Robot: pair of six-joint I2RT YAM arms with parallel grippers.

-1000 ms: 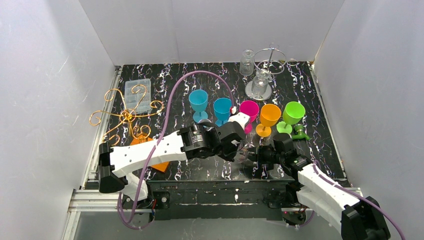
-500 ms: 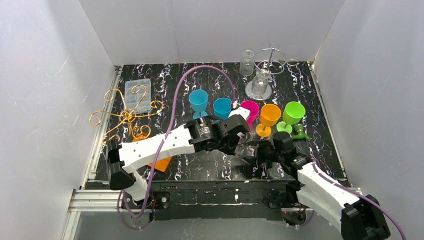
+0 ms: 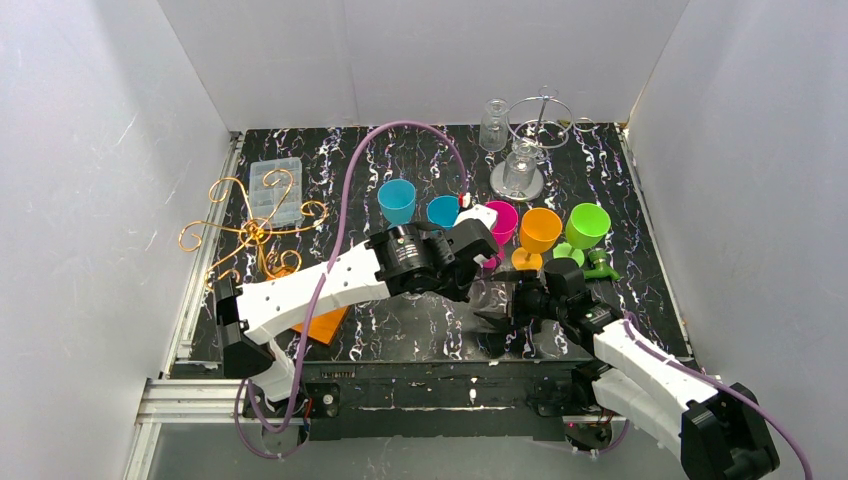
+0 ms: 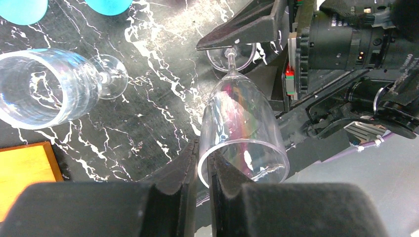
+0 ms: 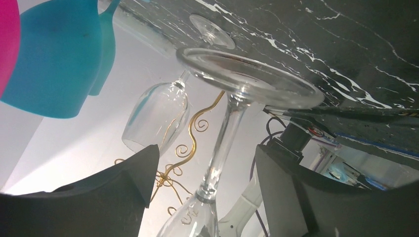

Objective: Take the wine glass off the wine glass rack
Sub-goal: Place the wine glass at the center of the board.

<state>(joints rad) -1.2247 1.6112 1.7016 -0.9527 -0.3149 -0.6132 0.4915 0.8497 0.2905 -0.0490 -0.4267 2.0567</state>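
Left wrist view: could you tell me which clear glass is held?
The right-hand glass, rim pinched by the left end effector; the other glass sits untouched.

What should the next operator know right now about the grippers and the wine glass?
Left gripper: shut on the rim of the clear wine glass, held tilted in the air.
Right gripper: open, fingers either side of the stem, not gripping.
Done: that glass is away from the gold rack and the silver rack; a second glass stands on the table.
Left: probably set it down and release.
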